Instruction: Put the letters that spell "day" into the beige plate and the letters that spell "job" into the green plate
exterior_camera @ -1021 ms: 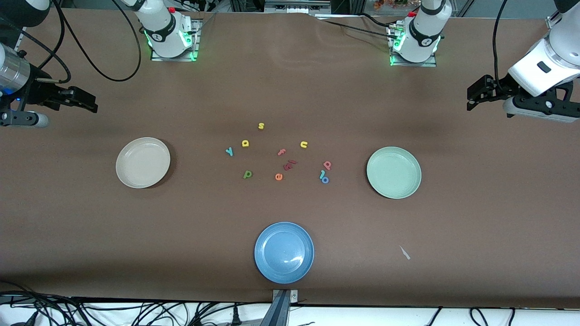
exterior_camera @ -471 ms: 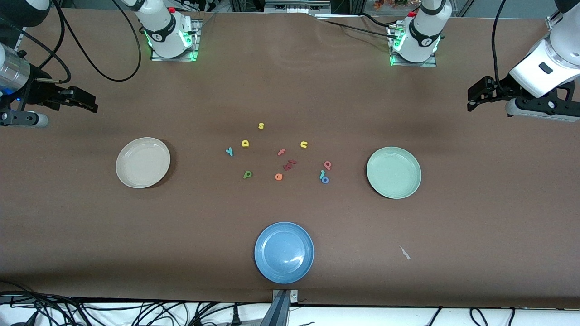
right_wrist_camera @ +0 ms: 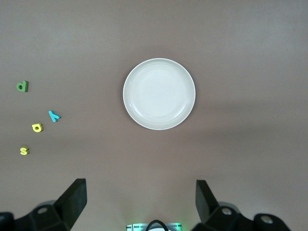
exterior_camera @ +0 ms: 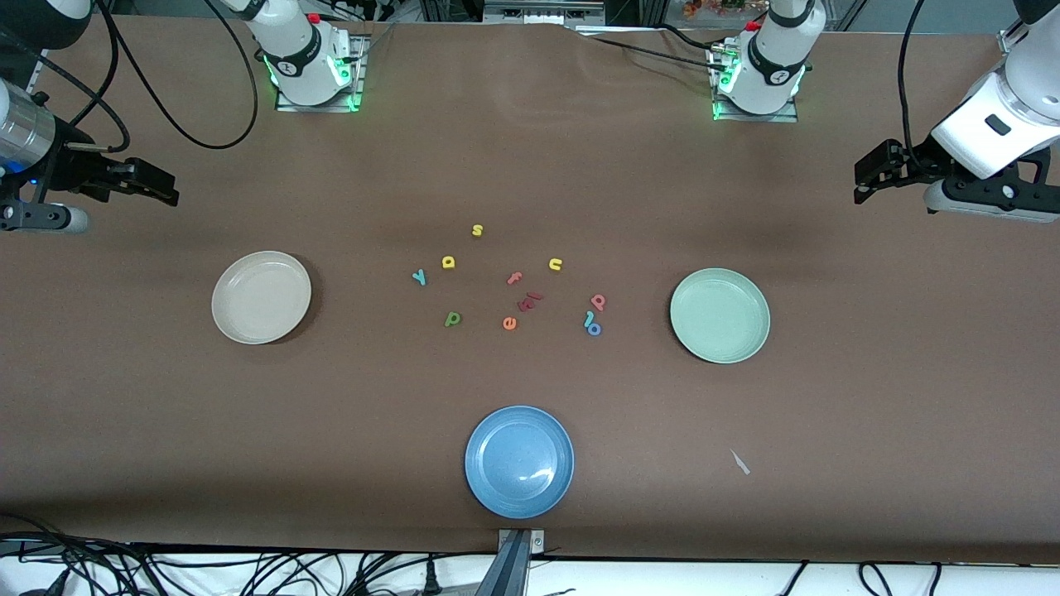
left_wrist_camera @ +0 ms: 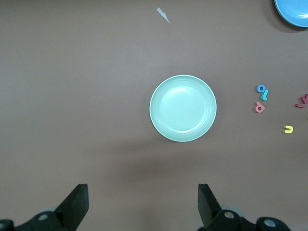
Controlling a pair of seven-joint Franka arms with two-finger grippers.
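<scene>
Both plates empty, beige plate (exterior_camera: 261, 297) and green plate (exterior_camera: 720, 315) flanking the foam letters (exterior_camera: 452, 319) mid-table; left gripper (left_wrist_camera: 142, 204) and right gripper (right_wrist_camera: 139, 202) wide open, holding nothing; letters look light, soft, thin, so pinch across edges.

Brown cloth-covered table (exterior_camera: 530, 165) fills nearly whole view, light even, soft shadows. Black cables (exterior_camera: 248, 571) lie along edge nearest front camera. Metal bracket (exterior_camera: 515, 555) at middle of same edge.
</scene>
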